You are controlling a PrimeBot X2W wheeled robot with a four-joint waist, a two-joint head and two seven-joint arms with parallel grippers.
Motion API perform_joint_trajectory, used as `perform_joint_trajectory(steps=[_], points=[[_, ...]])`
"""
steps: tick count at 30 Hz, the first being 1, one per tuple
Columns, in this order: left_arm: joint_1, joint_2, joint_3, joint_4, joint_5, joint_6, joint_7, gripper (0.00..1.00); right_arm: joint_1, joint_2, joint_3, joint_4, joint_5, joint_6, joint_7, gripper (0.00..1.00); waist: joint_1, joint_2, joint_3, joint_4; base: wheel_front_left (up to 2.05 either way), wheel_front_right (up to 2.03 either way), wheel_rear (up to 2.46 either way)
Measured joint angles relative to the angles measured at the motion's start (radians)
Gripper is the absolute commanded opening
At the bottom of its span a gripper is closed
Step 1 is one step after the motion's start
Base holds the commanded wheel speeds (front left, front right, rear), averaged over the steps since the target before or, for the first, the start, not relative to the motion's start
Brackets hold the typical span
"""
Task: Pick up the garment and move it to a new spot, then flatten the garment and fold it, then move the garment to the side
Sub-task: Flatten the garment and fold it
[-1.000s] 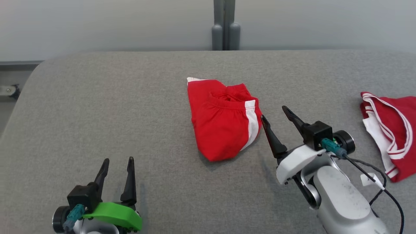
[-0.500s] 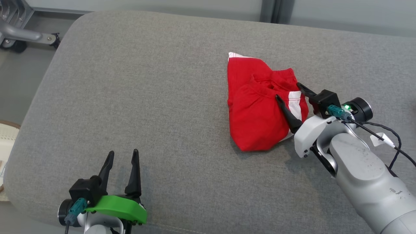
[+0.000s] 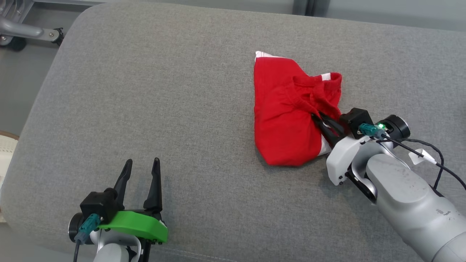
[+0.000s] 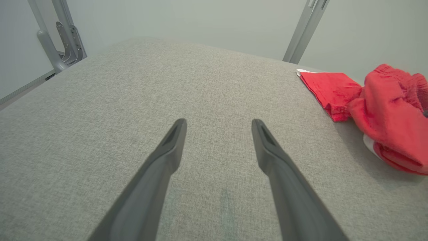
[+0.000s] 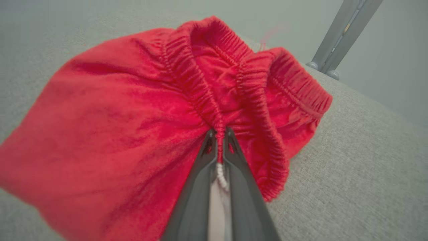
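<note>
Garment (image 3: 284, 120), red, bunched on the grey surface (image 3: 164, 91). Right jaws closed on its waistband (image 5: 200, 90), tips buried in cloth; left jaws spread, empty.

This is looking like a lab or test room: a grey cloth-covered table (image 3: 145, 91) is standing before bare pale walls (image 4: 200, 20), grey metal posts (image 4: 302, 33) are rising behind it, and a wheeled metal frame (image 3: 25, 32) is sitting on the plain floor (image 3: 22, 80) beside it
</note>
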Motion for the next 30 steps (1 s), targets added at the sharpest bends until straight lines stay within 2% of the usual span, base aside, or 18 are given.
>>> perform_joint_trajectory(steps=[3,8,13,17,21,23,24,25,27,30], points=[[0.001,0.0,0.002,0.0,0.0,0.0,0.0,1.0,0.0,-0.015,0.005,-0.072,0.027,0.0,0.0,0.0,0.0,0.0,-0.006,-0.009,0.0,0.0,0.0],[0.006,0.0,0.002,0.001,0.0,-0.003,0.0,1.0,-0.006,-0.013,-0.009,-0.27,0.067,0.0,0.0,0.0,0.0,0.0,-0.025,-0.019,0.0,0.0,0.0],[0.01,0.0,-0.008,0.013,0.0,-0.004,0.0,1.0,-0.052,0.04,-0.009,-0.441,0.109,0.0,0.0,0.0,0.0,0.0,-0.052,-0.025,0.0,0.0,0.0],[0.022,0.0,-0.029,0.018,-0.004,-0.007,0.0,1.0,-0.069,0.115,-0.022,-0.496,0.185,0.0,0.0,0.0,0.0,0.0,-0.074,-0.018,0.0,0.0,0.0],[0.044,0.0,-0.03,0.023,-0.009,-0.007,0.0,1.0,-0.073,0.187,-0.11,-0.49,0.261,0.0,0.0,0.0,0.0,0.0,-0.09,0.001,0.0,0.0,0.0],[0.052,0.0,-0.031,0.025,-0.011,-0.007,0.0,1.0,-0.075,0.19,-0.185,-0.459,0.241,0.0,0.0,0.0,0.0,0.0,-0.091,0.012,0.0,0.0,0.0],[0.052,0.0,-0.031,0.025,-0.011,-0.007,0.0,1.0,-0.075,0.19,-0.185,-0.459,0.241,0.0,0.0,0.0,0.0,0.0,-0.091,0.012,0.0,0.0,0.0],[0.053,0.0,-0.032,0.025,-0.012,-0.007,0.0,1.0,-0.074,0.196,-0.243,-0.434,0.241,0.0,0.0,0.0,0.0,0.0,-0.09,0.017,0.0,0.0,0.0],[0.053,0.0,-0.037,0.028,-0.016,-0.007,0.0,1.0,-0.074,0.19,-0.336,-0.368,0.187,0.0,0.0,0.0,0.0,0.0,-0.082,0.022,0.0,0.0,0.0],[0.052,0.0,-0.049,0.035,-0.022,-0.007,0.0,1.0,-0.059,0.156,-0.456,-0.199,0.081,0.0,0.0,0.0,0.0,0.0,-0.07,0.029,0.0,0.0,0.0]])
